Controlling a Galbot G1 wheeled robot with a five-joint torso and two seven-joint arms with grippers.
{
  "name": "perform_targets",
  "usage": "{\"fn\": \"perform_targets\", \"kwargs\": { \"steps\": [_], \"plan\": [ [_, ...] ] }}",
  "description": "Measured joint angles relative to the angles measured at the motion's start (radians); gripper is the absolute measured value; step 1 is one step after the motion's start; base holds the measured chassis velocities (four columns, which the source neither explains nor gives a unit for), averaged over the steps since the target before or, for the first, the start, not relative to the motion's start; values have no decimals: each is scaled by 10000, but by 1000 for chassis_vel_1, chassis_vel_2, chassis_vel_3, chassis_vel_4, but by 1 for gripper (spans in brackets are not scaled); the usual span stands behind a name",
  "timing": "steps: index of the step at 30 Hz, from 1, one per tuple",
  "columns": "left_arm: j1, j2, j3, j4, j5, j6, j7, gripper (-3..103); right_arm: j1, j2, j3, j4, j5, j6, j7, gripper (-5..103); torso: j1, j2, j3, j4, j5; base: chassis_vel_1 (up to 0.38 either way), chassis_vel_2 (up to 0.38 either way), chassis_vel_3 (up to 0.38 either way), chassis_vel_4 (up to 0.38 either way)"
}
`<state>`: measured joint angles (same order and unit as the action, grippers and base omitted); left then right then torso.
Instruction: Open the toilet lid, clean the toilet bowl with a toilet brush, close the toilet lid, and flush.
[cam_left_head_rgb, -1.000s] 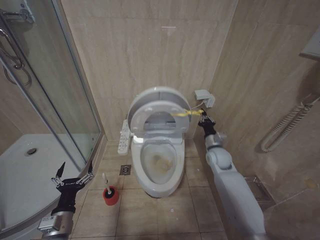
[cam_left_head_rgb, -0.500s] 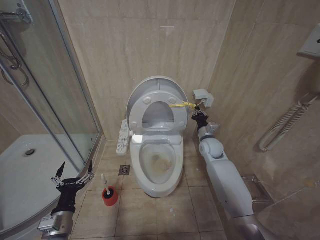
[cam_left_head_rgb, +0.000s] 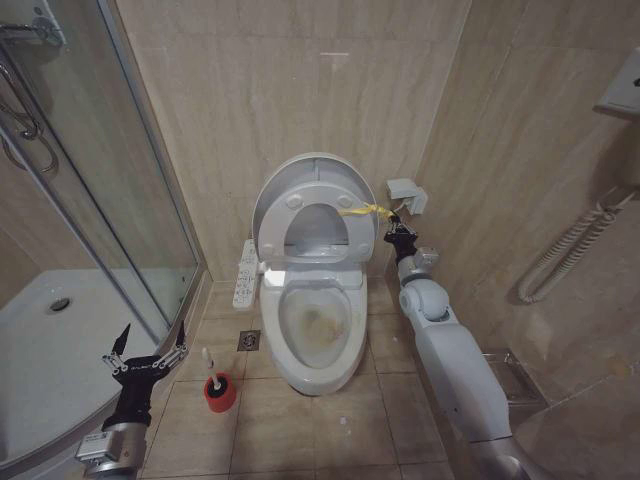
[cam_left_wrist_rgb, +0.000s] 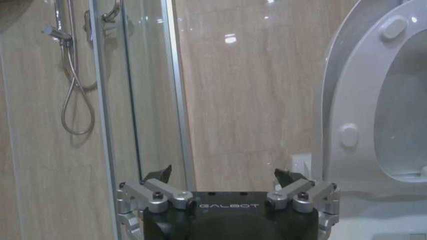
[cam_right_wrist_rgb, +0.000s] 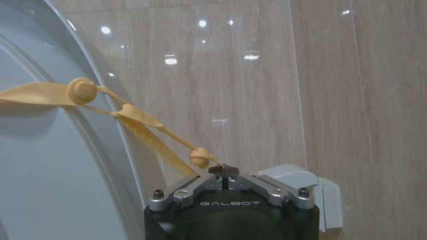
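Now the glossy white oval toilet lid (cam_left_head_rgb: 312, 190) stands upright at frame centre, raised further; right gripper (cam_left_head_rgb: 397, 231) fingers clenched on the yellow strap (cam_left_head_rgb: 362, 210), left gripper (cam_left_head_rgb: 146, 348) fingers released at lower left.

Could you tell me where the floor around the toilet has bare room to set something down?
Bare tiles lie in front of the toilet bowl, toward the camera. Left of it is crowded: toilet brush, red holder cup, floor drain, left pincer. The right arm spans the right side.
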<state>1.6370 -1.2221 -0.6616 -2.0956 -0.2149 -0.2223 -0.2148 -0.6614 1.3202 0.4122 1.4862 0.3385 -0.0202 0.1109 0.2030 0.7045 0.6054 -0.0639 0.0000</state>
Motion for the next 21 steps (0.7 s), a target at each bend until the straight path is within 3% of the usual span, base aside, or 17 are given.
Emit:
{"fn": "perform_targets", "kwargs": {
  "steps": [21],
  "plan": [
    [0,0,0,0,0,0,0,100,-173,159,252,198,72,306,-724,1,1,-1,1,-3,1,0,0,0,0]
  ]
}}
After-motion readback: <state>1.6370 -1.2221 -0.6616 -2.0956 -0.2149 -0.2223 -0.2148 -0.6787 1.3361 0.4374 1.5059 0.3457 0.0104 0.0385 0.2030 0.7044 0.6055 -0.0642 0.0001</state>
